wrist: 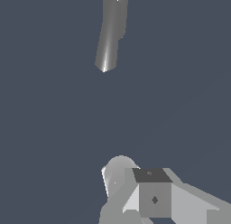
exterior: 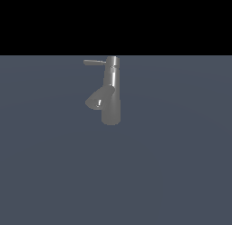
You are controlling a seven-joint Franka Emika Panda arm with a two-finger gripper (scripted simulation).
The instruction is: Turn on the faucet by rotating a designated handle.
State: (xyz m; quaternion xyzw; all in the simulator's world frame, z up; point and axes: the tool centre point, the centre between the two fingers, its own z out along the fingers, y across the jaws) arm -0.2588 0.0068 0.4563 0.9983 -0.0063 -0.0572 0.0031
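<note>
The faucet is standing upright on the grey floor, its spout angling down toward the exterior view's left. The handle is sticking out from the column's top, also toward that left.

In the wrist view the gripper is sitting well apart from the faucet, touching nothing (whether its jaws are apart or together cannot be told).

The arm is apparently approaching. It should aim for the thin lever's free end, not the spout, and push sideways in 1 steady arc around the column.
</note>
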